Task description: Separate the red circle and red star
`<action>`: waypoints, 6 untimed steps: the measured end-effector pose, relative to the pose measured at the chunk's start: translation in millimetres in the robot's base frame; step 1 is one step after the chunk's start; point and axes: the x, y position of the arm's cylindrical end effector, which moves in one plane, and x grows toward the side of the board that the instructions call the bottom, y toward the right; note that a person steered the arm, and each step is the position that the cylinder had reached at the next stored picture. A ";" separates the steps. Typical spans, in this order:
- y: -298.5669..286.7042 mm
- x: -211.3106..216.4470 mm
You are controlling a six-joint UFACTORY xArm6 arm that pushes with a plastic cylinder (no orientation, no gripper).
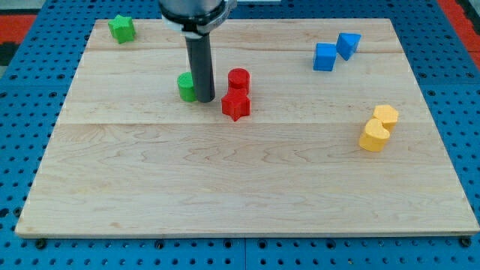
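Note:
The red circle (238, 79) stands near the middle top of the wooden board (225, 172). The red star (235, 105) sits just below it, touching it. My tip (206, 99) is down on the board just to the left of the two red blocks, a short gap from the star. A green round block (186, 87) is right against the rod's left side, partly hidden by it.
A green star (121, 28) lies at the top left corner. Two blue blocks (325, 57) (347, 45) sit together at the top right. Two yellow blocks (374, 136) (385, 115) touch at the right.

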 end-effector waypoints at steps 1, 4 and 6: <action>10.1 -25.3; 69.3 6.6; 66.0 5.5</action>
